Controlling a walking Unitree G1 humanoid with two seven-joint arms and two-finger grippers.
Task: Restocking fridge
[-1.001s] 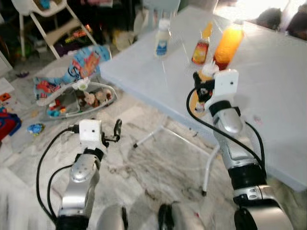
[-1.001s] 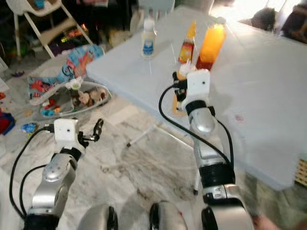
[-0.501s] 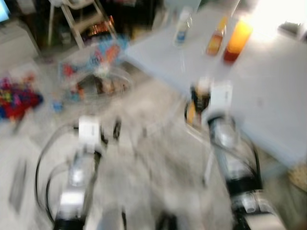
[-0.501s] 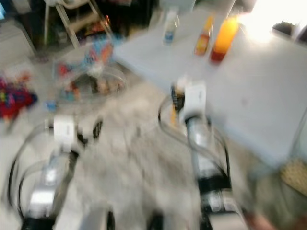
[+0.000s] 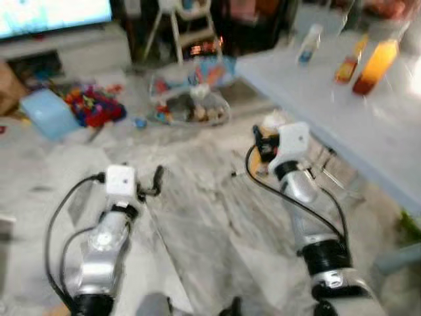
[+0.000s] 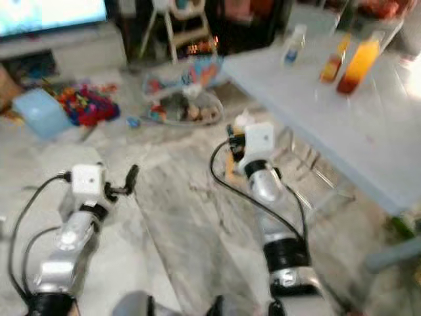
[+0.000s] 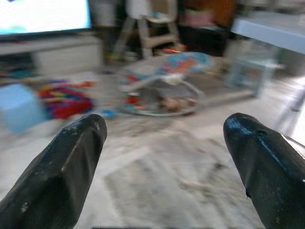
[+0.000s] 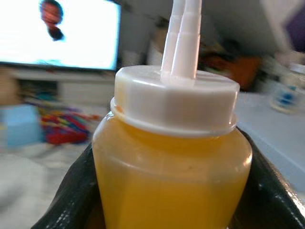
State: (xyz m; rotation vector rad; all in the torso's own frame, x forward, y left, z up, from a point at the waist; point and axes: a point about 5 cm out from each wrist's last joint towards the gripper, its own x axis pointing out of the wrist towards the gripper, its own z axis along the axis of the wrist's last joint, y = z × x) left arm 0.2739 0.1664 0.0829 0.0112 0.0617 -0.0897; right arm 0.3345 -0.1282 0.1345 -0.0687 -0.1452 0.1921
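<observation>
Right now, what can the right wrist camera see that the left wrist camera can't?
The right wrist view shows a yellow squeeze bottle with a white nozzle cap, clamped between the right gripper's black fingers. The left wrist view shows the left gripper open with nothing between its fingers, plus a baby bouncer on the marble floor. Both show the lit TV screen, the colourful toy pile and the light blue table.

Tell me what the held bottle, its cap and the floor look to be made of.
Bottle: likely clear plastic, amber liquid showing through the glossy wall.
Cap: opaque white plastic, faceted, with a moulded nozzle.
Floor: looks like polished grey marble or stone tile, veined and faintly shiny.
The right tool grips the bottle.
</observation>
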